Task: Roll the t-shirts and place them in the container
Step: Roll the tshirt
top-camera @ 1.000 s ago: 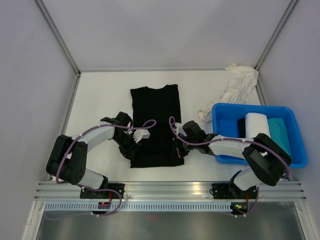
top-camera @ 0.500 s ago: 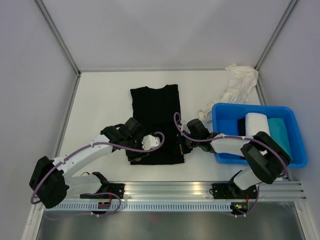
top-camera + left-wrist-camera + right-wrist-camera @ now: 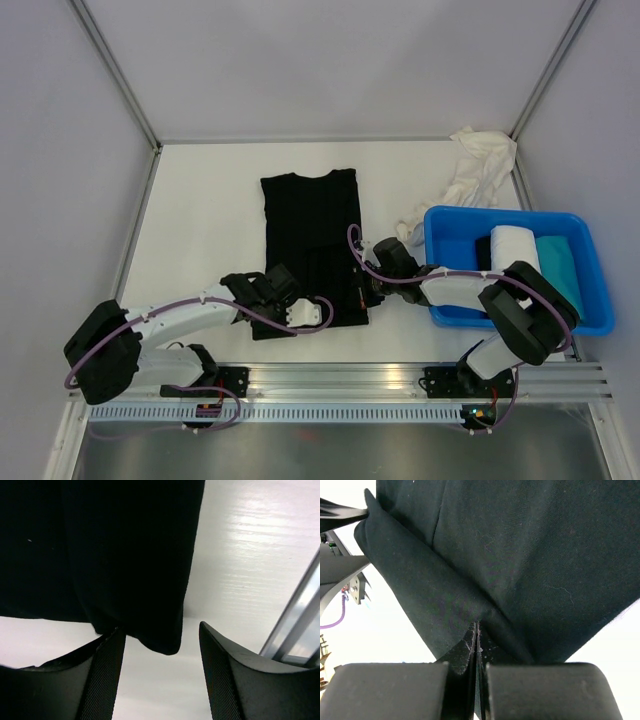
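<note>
A black t-shirt [image 3: 310, 230] lies flat in the middle of the table, collar at the far end. My left gripper [image 3: 268, 305] is at the shirt's near left corner. In the left wrist view it [image 3: 160, 680] is open, and the shirt's corner [image 3: 155, 635] hangs just ahead between the fingers, untouched. My right gripper [image 3: 366, 285] is at the shirt's near right edge. In the right wrist view it [image 3: 477, 640] is shut on a fold of the black cloth [image 3: 520, 555]. A crumpled white t-shirt [image 3: 470, 175] lies at the back right.
A blue bin [image 3: 440, 215] stands at the right and holds a rolled white shirt [image 3: 515, 250], a teal one [image 3: 560, 265] and a dark one. The aluminium rail [image 3: 340, 380] runs along the near edge. Grey walls enclose the table.
My left gripper has turned but stayed at the shirt's near left corner. The right gripper has kept its hold and shifted slightly away.
</note>
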`<state>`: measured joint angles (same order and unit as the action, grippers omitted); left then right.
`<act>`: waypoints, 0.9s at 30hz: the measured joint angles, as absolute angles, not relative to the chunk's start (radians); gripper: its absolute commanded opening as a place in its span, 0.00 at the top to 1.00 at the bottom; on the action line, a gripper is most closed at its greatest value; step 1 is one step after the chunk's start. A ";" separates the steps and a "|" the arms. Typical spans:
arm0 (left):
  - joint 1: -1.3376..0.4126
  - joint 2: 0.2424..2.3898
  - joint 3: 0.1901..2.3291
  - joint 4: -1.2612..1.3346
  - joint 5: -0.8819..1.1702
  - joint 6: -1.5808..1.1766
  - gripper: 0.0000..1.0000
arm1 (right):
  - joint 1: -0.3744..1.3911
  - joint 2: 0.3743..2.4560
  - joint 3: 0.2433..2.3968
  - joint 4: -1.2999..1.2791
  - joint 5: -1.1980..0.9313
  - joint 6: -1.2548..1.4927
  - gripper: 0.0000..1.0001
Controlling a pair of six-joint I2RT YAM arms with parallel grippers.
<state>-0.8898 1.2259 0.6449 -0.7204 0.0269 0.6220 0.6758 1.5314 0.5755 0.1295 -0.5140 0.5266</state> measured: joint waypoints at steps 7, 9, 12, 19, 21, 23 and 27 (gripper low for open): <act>-0.893 1.230 0.579 -0.636 -0.044 0.624 0.70 | 0.676 1.528 0.576 0.128 -0.515 0.511 0.99; -0.893 1.231 0.573 -0.619 -0.052 0.626 0.83 | 0.676 1.514 0.576 0.120 -0.516 0.500 0.94; -0.893 1.229 0.572 -0.613 -0.052 0.625 0.97 | 0.676 1.462 0.577 0.090 -0.514 0.466 0.75; -0.876 1.215 0.574 -0.635 0.001 0.632 0.98 | 0.676 1.233 0.605 -0.020 -0.490 0.282 0.57; -0.853 1.214 0.583 -0.663 0.047 0.653 0.98 | 0.676 1.180 0.619 -0.049 -0.490 0.208 0.55; -0.817 1.214 0.595 -0.701 0.107 0.679 0.98 | 0.677 1.139 0.632 -0.076 -0.490 0.121 0.52; -0.768 1.215 0.622 -0.767 0.199 0.734 0.98 | 0.727 1.063 0.634 -0.133 -0.464 -0.112 0.46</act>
<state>-0.7681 1.2148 0.6220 -0.7673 0.1993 0.7338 0.7269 1.0634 0.6338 -0.1329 -0.4637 -0.1116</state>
